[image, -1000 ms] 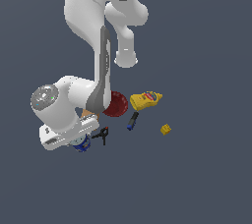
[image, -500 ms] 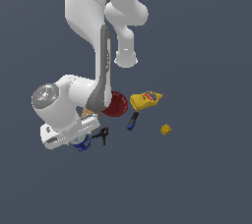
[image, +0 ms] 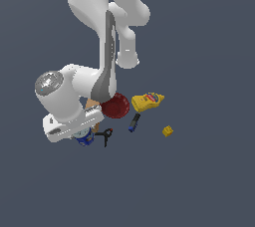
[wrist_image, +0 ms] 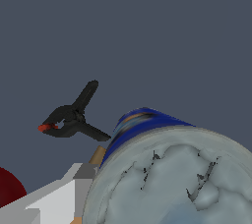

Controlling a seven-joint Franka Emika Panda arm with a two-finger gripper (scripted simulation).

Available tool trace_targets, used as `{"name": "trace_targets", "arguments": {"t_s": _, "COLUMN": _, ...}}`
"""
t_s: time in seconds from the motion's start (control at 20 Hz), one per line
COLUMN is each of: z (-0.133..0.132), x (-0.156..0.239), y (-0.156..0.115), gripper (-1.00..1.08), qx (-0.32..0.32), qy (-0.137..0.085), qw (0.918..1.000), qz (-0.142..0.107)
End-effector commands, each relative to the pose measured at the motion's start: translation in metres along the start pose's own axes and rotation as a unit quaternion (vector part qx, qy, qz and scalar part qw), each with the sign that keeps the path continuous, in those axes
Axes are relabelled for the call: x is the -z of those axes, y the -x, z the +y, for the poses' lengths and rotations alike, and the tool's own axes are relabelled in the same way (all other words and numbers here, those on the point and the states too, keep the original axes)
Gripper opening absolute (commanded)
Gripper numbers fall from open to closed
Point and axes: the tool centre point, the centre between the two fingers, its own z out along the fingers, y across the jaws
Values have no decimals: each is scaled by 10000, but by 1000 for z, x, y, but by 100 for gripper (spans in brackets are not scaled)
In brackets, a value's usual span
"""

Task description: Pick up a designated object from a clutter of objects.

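where the hand [image: 79,130] hangs low over the table [image: 199,181], the blue can [image: 84,138] lies directly beneath it, so close that in the wrist view its silvery-grey top [wrist_image: 172,179] fills the near part of the frame. the can appears upright, its long axis running up toward the hand, the blue label [wrist_image: 133,129] showing only as a band along the far edge. one pale finger [wrist_image: 54,201] is seen hard beside the can's wall; the other is out of frame. the fingers are already pressing on the can, though the wrist body covers them in the exterior view.

just beyond the can from the hand lies the black clamp [wrist_image: 71,117], its handle tip right against the can. the red bowl [image: 115,106] sits beside the hand's other flank, with a sliver of the wooden block [image: 91,104] showing between bowl and arm. the blue marker [image: 134,122], mustard bottle [image: 148,101] and yellow cube [image: 168,131] lie farther off, past the bowl.

judgement: the coming move turns on the vertical line between hand and can; carrying on the straight lift should serve, with the clamp the nearest risk.
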Motion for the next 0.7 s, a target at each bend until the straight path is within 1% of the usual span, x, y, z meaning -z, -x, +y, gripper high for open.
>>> {"name": "trace_targets", "arguments": {"t_s": 0.0, "z": -8, "x": 15, "y": 4, "gripper": -100, "qx": 3, "qy": 17, "qw": 10000, "qz": 18}}
{"name": "trace_targets", "arguments": {"t_s": 0.65, "z": -72, "x": 98, "y": 43, "gripper": -100, "qx": 4, "qy": 16, "qw": 10000, "qz": 21}}
